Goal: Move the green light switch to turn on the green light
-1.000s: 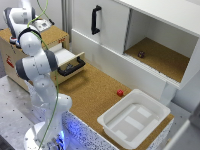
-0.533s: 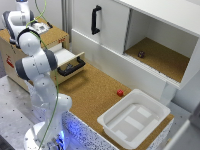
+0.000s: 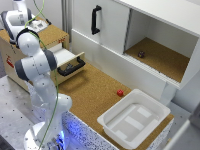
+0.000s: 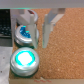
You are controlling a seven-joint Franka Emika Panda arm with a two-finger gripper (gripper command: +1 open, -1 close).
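Exterior view, surface (image 3: pixel 95 90): cork-topped; the wooden box (image 3: pixel 50 36) stands at its far corner on the exterior view's left, and the arm (image 3: pixel 37 65) reaches over the box top.
Wooden box, risk: a hard downward push on the box top could load the arm or shift the box. The cause would be descending on a target that is not clearly resolved.
Drawer (image 3: pixel 70 62): open at the front of the box, below the work area. Risk is judged low unless the arm swings down across it.
Lit lamp (image 4: pixel 25 59): round dome glowing cyan-green, near the edge of the box top.
Unlit lamp (image 4: pixel 25 34): a second dome just beside the lit one. Risk: a finger that drifts sideways could press a dome or act on the wrong control.
Jaws: one pale finger (image 4: pixel 48 27) shows clearly in the wrist view, beside the unlit lamp. The opposing finger shows too, but whether the jaws are spread or pressed together cannot be told. Nothing is seen pinched.
Green light switch, location: judged to be on the box top near the two domes; neither view resolves it.
Green light switch, pointing and long axis: cannot be told from these views.
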